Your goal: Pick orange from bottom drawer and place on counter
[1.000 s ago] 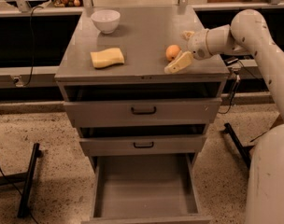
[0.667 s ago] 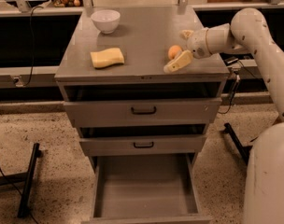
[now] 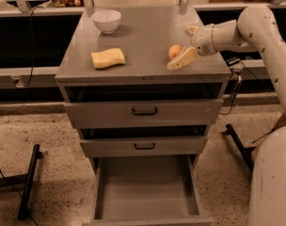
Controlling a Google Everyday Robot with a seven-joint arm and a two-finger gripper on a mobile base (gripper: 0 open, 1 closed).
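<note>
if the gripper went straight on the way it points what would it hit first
Most likely the orange, on the counter just ahead of the gripper, between its open fingers; depth is unclear.

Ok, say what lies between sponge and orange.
Only bare counter, in the camera view; the open gripper is at the orange, opposite the sponge.

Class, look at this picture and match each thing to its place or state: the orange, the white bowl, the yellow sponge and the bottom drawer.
Column A:
1 orange
2 white bowl
3 yellow sponge
4 bottom drawer

Column B:
a pulled out, near the floor
b back of the counter, picture left
c beside the open end effector, on the counter's picture-right side
d front of the counter, picture left

Pairs: 1-c; 2-b; 3-d; 4-a
</note>
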